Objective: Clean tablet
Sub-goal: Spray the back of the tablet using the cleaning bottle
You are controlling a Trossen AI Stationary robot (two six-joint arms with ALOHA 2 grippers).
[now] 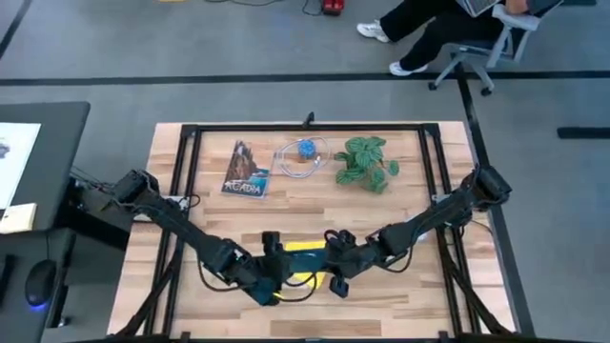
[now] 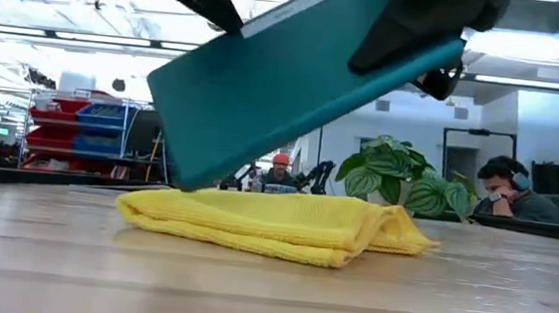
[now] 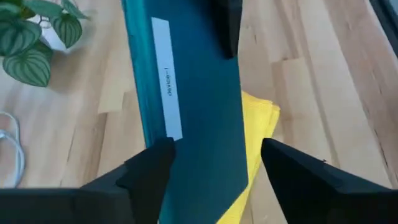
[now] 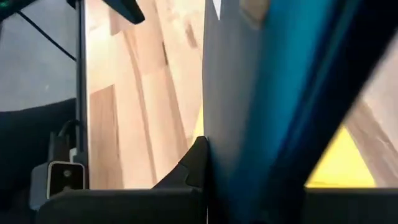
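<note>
A thin, flat tablet (image 2: pixel 296 78) with a teal back and a white label strip hangs tilted in the upper centre of the low view, its lower edge over a folded yellow cloth (image 2: pixel 274 224) on the wooden desk (image 2: pixel 52 259). Both grippers meet at the desk's lower centre: the left gripper (image 3: pixel 211 165) has jaws open over the tablet and the right gripper (image 4: pixel 249 162) has jaws clamped on the tablet.

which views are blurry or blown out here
Right wrist view: the tablet fills the frame so close that it blurs. Low view: ceiling lights and bright room behind wash out the background, while the yellow cloth stays sharp. High view: evenly lit, no strong glare.
</note>
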